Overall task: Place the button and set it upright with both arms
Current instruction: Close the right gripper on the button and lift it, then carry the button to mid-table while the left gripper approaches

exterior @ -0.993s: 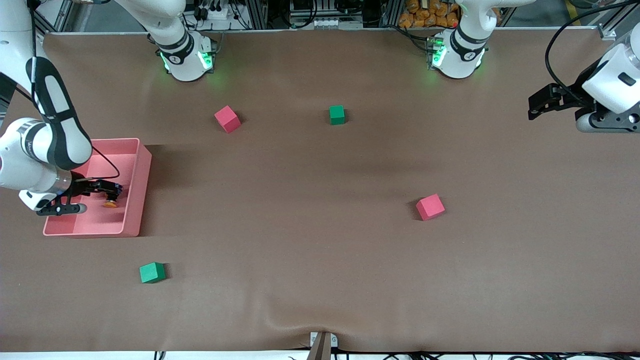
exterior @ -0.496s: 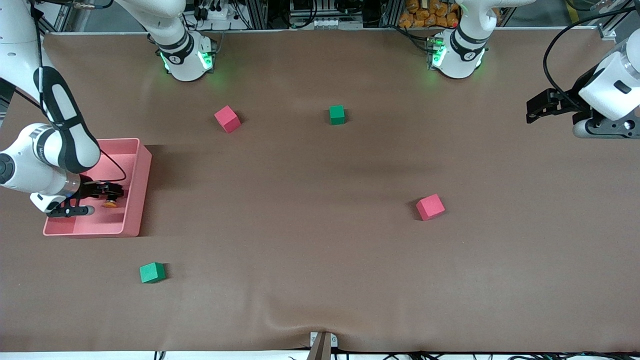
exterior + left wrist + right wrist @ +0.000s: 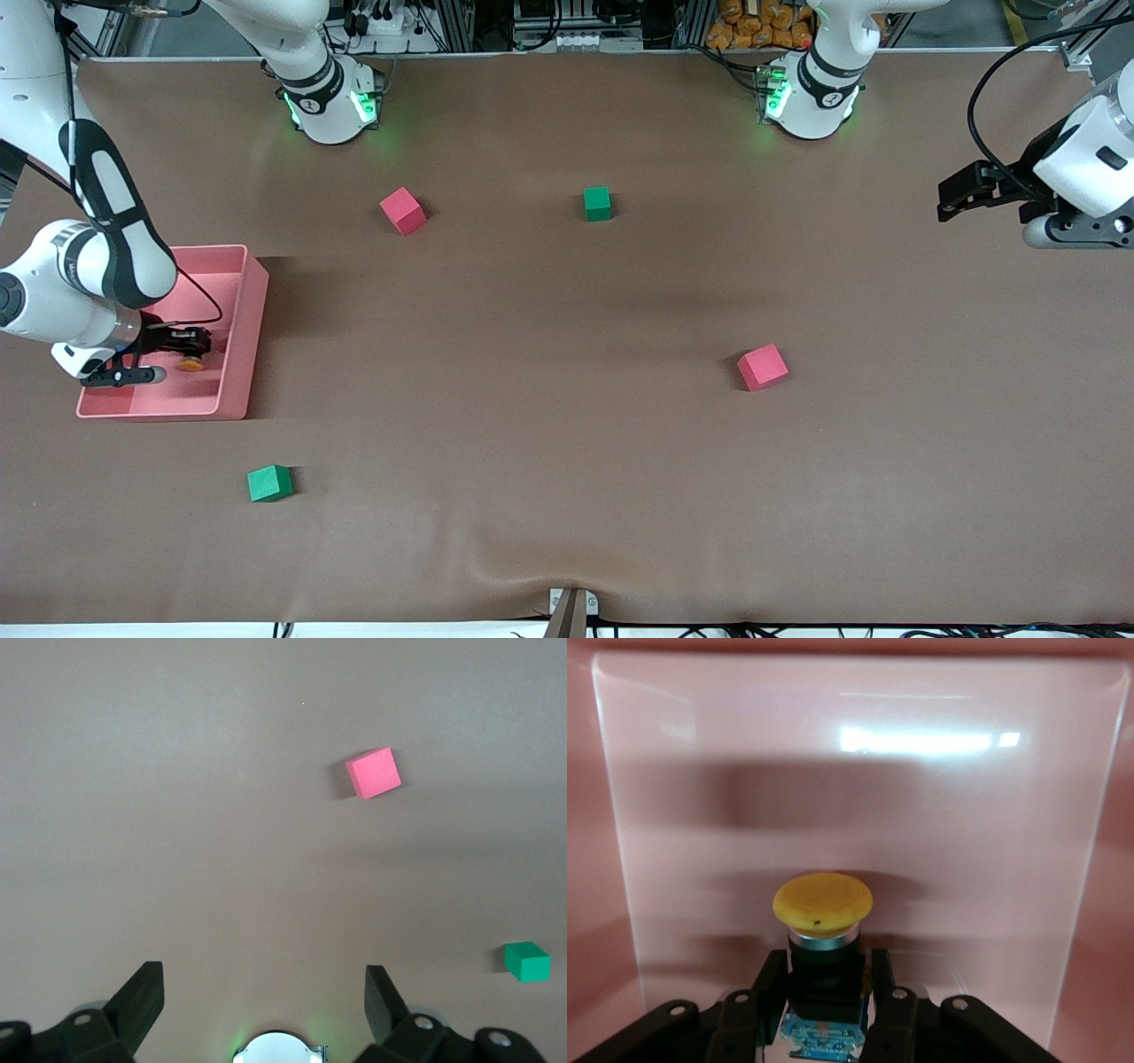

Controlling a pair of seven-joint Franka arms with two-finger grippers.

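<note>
**Button pinched in the pink tray, left arm waiting**

Nearest to the front camera lies a green cube (image 3: 269, 483) on the brown counter (image 3: 567, 461). A little farther, at the right arm's end, stands the pink tray (image 3: 252, 328). The right hand (image 3: 197, 346) is low inside this tray and pinches the black body of the button (image 3: 823, 908) between its fingers (image 3: 883, 992). The orange cap points away from the wrist, so the grip is probably made low on the body to leave the cap free for setting the button upright afterwards.

Toward the middle of the counter a red cube (image 3: 762, 367) lies alone. Farther again are a second red cube (image 3: 403, 211) and a second green cube (image 3: 597, 203), both not far from the green-lit bases.

The left hand (image 3: 961, 189) hangs over bare counter at the left arm's end, its fingers (image 3: 142, 1001) spread wide and holding nothing; this arm waits, I think, for its part.

The counter is a plain brown mat, slightly wrinkled at the near edge. Along the top of the front view stand metal frames and cables.
</note>
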